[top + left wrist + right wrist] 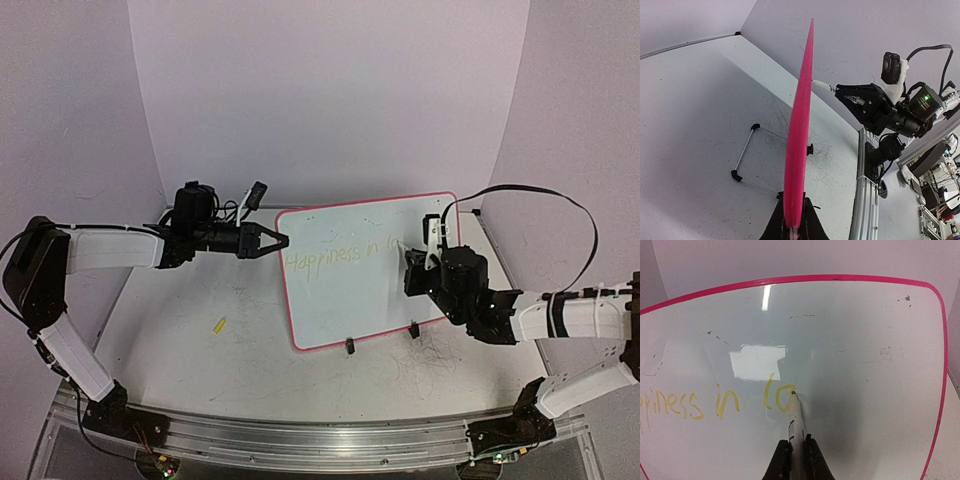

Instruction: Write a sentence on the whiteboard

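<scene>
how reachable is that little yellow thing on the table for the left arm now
Probably not yet: the left gripper is clamped on the whiteboard, steadying it. The yellow piece lies unobstructed on the table nearby.

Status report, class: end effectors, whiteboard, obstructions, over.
Left end effector shut on whiteboard edge. Right end effector shut on marker, tip at sentence. Nothing blocking.

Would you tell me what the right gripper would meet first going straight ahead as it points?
The whiteboard: the marker held in the right gripper seems to touch it.
</scene>
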